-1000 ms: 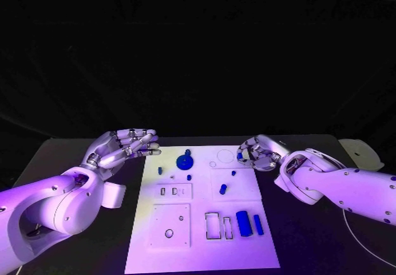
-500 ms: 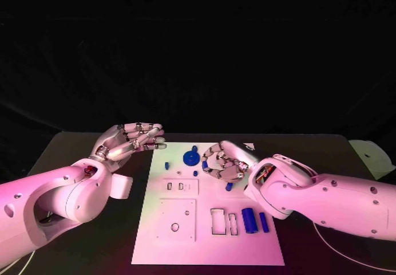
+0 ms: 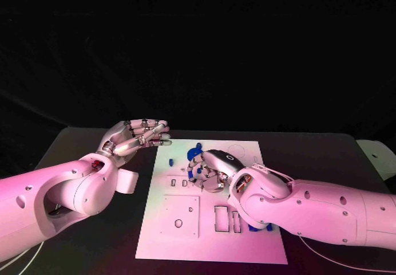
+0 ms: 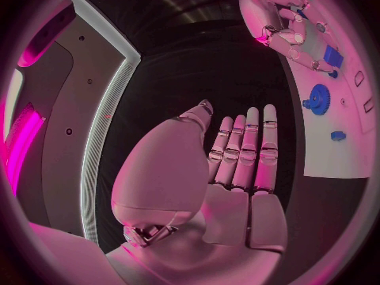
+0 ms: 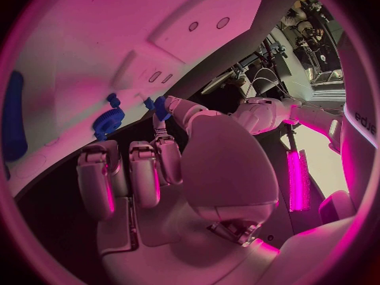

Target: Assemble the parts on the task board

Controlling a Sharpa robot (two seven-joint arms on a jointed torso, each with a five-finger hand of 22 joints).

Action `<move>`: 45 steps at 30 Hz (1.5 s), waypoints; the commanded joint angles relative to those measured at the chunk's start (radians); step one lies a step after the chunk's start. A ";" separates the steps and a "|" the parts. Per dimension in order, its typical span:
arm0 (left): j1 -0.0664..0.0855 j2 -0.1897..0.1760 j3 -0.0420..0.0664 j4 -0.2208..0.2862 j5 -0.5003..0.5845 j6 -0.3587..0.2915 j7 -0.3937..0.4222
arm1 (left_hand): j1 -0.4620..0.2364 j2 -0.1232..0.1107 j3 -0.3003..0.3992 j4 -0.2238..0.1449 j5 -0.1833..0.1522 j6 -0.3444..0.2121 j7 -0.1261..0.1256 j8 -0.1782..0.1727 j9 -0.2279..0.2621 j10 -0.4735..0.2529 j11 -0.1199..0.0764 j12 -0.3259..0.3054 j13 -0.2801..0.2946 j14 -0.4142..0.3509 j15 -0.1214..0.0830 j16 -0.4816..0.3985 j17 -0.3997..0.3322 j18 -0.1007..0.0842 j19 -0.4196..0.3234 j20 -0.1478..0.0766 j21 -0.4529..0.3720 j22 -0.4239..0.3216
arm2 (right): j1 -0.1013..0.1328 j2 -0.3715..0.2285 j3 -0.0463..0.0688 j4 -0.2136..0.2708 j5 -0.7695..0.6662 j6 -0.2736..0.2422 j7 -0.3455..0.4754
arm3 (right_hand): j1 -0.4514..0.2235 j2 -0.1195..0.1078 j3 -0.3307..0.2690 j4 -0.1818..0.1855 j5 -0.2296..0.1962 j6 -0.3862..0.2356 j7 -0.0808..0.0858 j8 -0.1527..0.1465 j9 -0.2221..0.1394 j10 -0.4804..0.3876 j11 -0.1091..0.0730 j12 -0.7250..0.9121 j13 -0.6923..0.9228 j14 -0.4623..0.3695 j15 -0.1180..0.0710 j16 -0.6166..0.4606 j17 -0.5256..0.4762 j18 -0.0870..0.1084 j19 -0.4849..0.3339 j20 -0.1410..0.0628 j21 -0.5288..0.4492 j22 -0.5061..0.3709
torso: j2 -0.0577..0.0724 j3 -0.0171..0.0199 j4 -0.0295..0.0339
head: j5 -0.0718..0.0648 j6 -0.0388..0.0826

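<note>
Two hands, right hand (image 3: 208,168) over task board (image 3: 186,229)

Right hand (image 3: 206,170) over task board (image 3: 177,240), left hand (image 3: 136,137) beside.

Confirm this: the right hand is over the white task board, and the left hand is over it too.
Half right. In the head view the right hand is over the white task board, but the left hand hangs beside the board's far left corner, over the black table, open and holding nothing.

right robot hand (image 3: 208,168) moved from the task board's (image 3: 183,232) far right edge to over its middle
</note>
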 commanded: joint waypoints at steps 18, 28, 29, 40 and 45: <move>0.001 0.000 0.000 0.003 0.002 0.020 0.004 | -0.001 -0.005 0.002 -0.003 0.001 -0.001 0.023 -0.003 -0.001 0.008 -0.002 -0.006 0.001 0.004 0.005 -0.004 0.001 0.014 0.010 0.000 -0.005 -0.001 | -0.030 0.047 -0.005 -0.040 -0.138 0.076 -0.095 | -0.021 -0.009 -0.002 0.004 -0.012 0.007 -0.007 0.031 0.023 0.003 -0.004 -0.004 0.109 0.108 -0.008 0.006 0.263 -0.007 0.108 -0.008 0.004 0.263 | 0.000 0.0008 0.0004 | 0.010 -0.025; 0.001 -0.001 0.000 0.003 0.002 0.021 0.002 | -0.001 -0.005 0.002 -0.003 0.001 -0.001 0.023 -0.003 -0.001 0.008 -0.002 -0.006 0.001 0.004 0.005 -0.004 0.001 0.014 0.010 0.000 -0.005 -0.001 | -0.033 0.047 -0.005 -0.047 -0.161 0.087 -0.123 | -0.026 -0.014 -0.004 0.004 -0.014 0.006 -0.007 0.033 0.024 0.002 -0.005 -0.005 0.108 0.108 -0.009 0.006 0.263 -0.007 0.108 -0.008 0.004 0.263 | 0.000 0.0002 0.0002 | 0.008 -0.027; 0.001 -0.001 0.000 0.004 0.002 0.021 0.002 | -0.001 -0.005 0.002 -0.003 0.001 -0.001 0.023 -0.003 -0.001 0.008 -0.002 -0.006 0.001 0.004 0.005 -0.004 0.001 0.014 0.010 0.000 -0.005 -0.001 | -0.033 0.047 -0.005 -0.047 -0.162 0.088 -0.124 | -0.026 -0.014 -0.004 0.004 -0.014 0.006 -0.007 0.033 0.024 0.002 -0.005 -0.005 0.108 0.108 -0.009 0.006 0.263 -0.007 0.108 -0.008 0.004 0.263 | 0.000 0.0004 0.0004 | 0.008 -0.027; 0.001 -0.002 0.000 0.005 0.002 0.020 0.001 | 0.000 -0.005 0.003 -0.003 0.001 0.000 0.022 -0.004 -0.001 0.010 -0.003 -0.008 0.001 0.004 0.005 -0.006 0.002 0.014 0.011 0.000 -0.006 -0.002 | -0.034 0.048 -0.005 -0.052 -0.168 0.096 -0.136 | -0.035 -0.021 -0.007 0.007 -0.016 0.003 -0.007 0.034 0.024 -0.001 -0.005 -0.008 0.105 0.108 -0.009 0.006 0.263 -0.007 0.108 -0.009 0.004 0.263 | 0.000 -0.0002 0.0011 | 0.006 -0.027; 0.001 -0.002 0.000 0.005 0.002 0.020 0.001 | 0.000 -0.005 0.003 -0.003 0.001 0.000 0.022 -0.004 -0.001 0.010 -0.003 -0.008 0.001 0.004 0.005 -0.006 0.002 0.014 0.011 0.000 -0.006 -0.002 | -0.034 0.048 -0.005 -0.053 -0.168 0.101 -0.135 | -0.041 -0.028 -0.008 0.007 -0.017 -0.004 -0.005 0.032 0.023 -0.004 -0.004 -0.012 0.103 0.108 -0.009 0.006 0.263 -0.007 0.108 -0.009 0.004 0.263 | 0.000 0.0000 0.0001 | 0.006 -0.026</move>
